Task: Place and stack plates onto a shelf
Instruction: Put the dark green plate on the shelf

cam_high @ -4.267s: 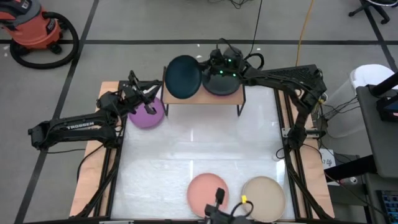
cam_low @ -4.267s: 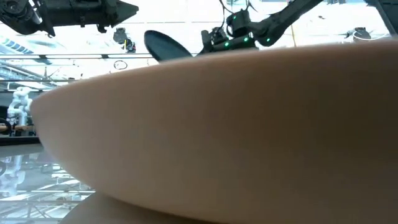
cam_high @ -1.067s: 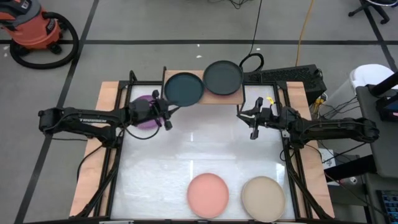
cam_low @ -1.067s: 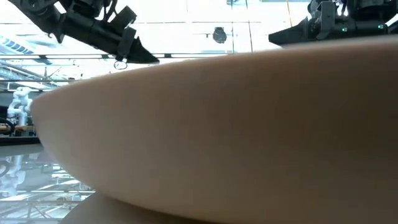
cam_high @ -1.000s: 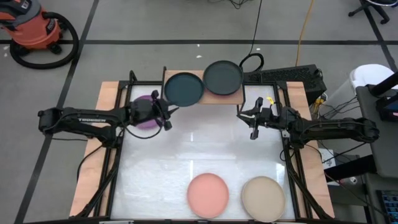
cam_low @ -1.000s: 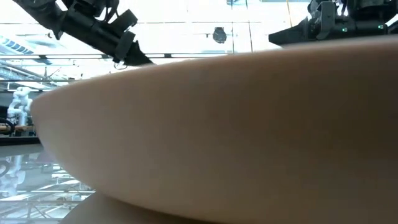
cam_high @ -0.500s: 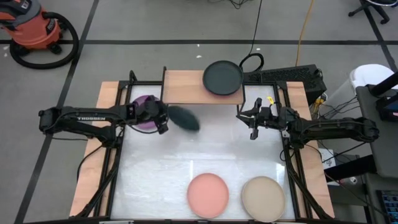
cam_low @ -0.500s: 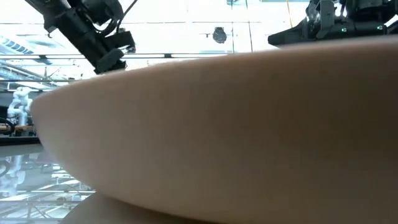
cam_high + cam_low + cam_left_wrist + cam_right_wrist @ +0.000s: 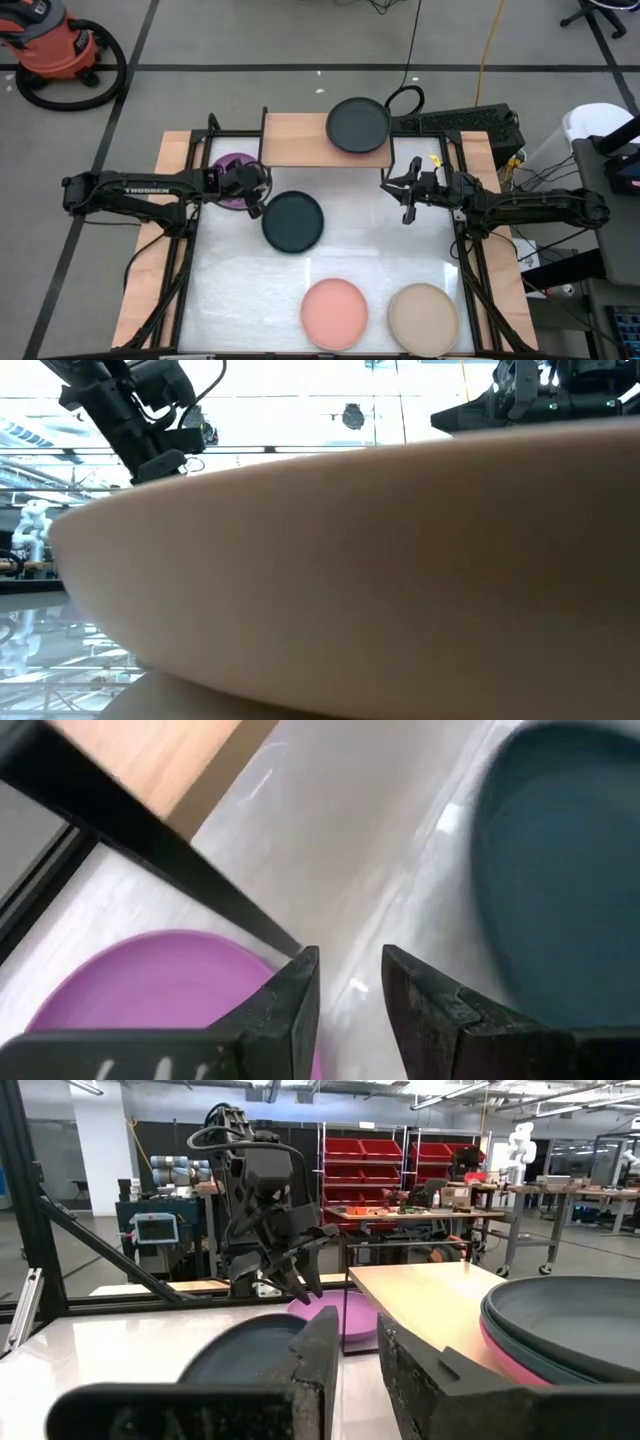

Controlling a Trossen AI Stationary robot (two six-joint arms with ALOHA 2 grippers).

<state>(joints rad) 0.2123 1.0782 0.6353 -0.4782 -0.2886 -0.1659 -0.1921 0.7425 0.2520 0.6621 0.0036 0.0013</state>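
My left claw [image 9: 256, 192] hangs beside the shelf [image 9: 300, 153], fingers slightly parted, seemingly gripping nothing. Dark teal plate [image 9: 293, 221] lies flat below the shelf.

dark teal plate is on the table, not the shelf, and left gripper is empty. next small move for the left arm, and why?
Probably swing the left gripper over the near rim of the dark teal plate and lower to grasp it. That plate lies flat on the white table, in front of the shelf, whose left half is bare. The gripper hovers beside the purple plate, holding nothing. The right gripper waits off the shelf's right end.
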